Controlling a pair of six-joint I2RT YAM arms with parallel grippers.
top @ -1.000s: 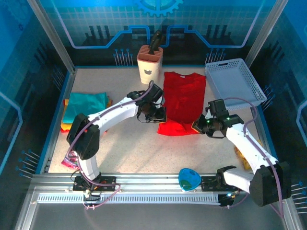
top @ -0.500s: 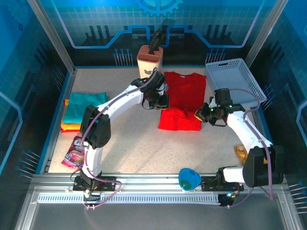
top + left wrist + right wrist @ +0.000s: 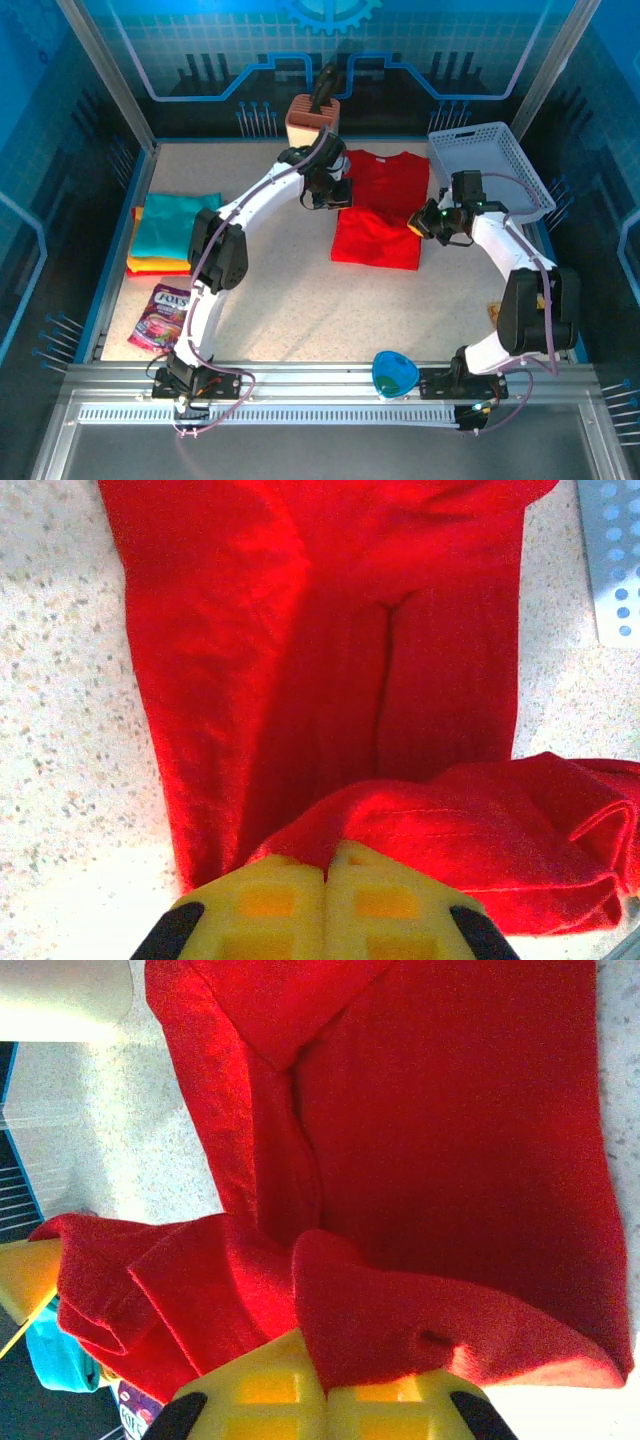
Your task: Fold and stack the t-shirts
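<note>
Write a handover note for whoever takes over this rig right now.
Left tool: shut on the red shirt, left edge.
Right tool: shut on the same shirt, right edge.
Red shirt lies mid-scene, near part doubled over toward the collar.
Folded stack, teal on top, sits at far left.
Done: fold begun.
Left: lay the fold down, release, finish folding, put it on the stack.

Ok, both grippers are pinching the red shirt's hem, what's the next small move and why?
Probably carry the hem toward the collar: left gripper and right gripper each clamp a hem corner of the red shirt, folded over only to mid-shirt.
</note>
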